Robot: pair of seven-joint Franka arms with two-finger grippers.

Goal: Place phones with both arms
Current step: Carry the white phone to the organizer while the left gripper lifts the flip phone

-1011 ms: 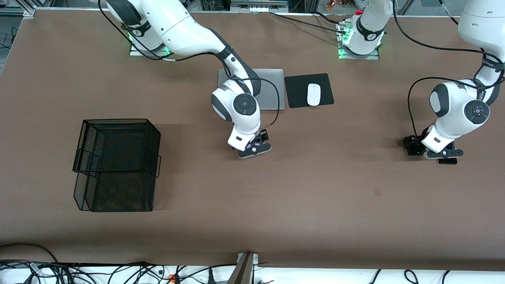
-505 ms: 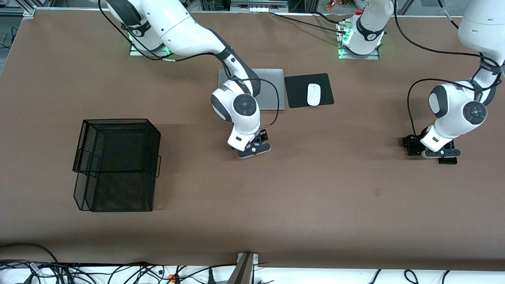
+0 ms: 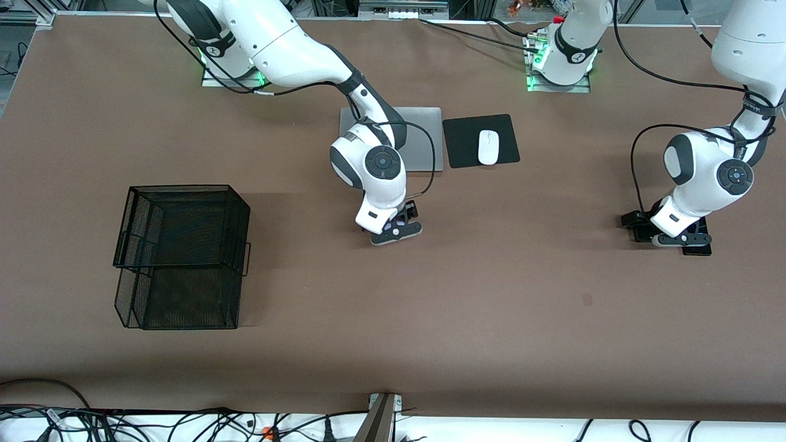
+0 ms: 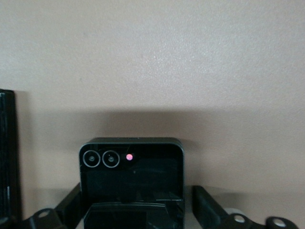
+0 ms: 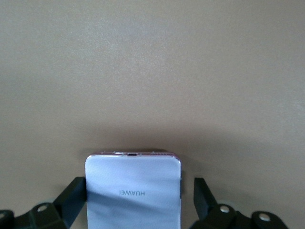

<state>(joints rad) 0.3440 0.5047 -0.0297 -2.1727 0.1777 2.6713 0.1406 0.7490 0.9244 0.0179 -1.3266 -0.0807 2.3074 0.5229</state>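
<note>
My right gripper (image 3: 396, 233) (image 5: 138, 200) is low over the table's middle. It is open, and its fingers (image 5: 71, 200) straddle the pale lilac-white phone (image 5: 133, 188) (image 3: 398, 231) lying flat on the table. At the left arm's end, my left gripper (image 3: 678, 239) (image 4: 136, 202) is open around the small squarish black phone (image 4: 132, 171). One finger (image 4: 71, 207) sits at the phone's side and the other (image 4: 205, 207) stands a little off it. A black phone's edge (image 3: 697, 250) shows under that hand. A black slab's edge (image 4: 7, 152) lies beside the small phone.
A black wire basket (image 3: 181, 258) stands toward the right arm's end. A silver laptop (image 3: 427, 138) lies near the bases. Beside it is a black mouse pad (image 3: 509, 138) with a white mouse (image 3: 488, 147) on it. Brown tabletop (image 3: 522, 307) stretches toward the front camera.
The left hand has shifted slightly toward the table's middle and settled lower over the black phone, and its fingers have stayed open. The right arm has barely moved.
</note>
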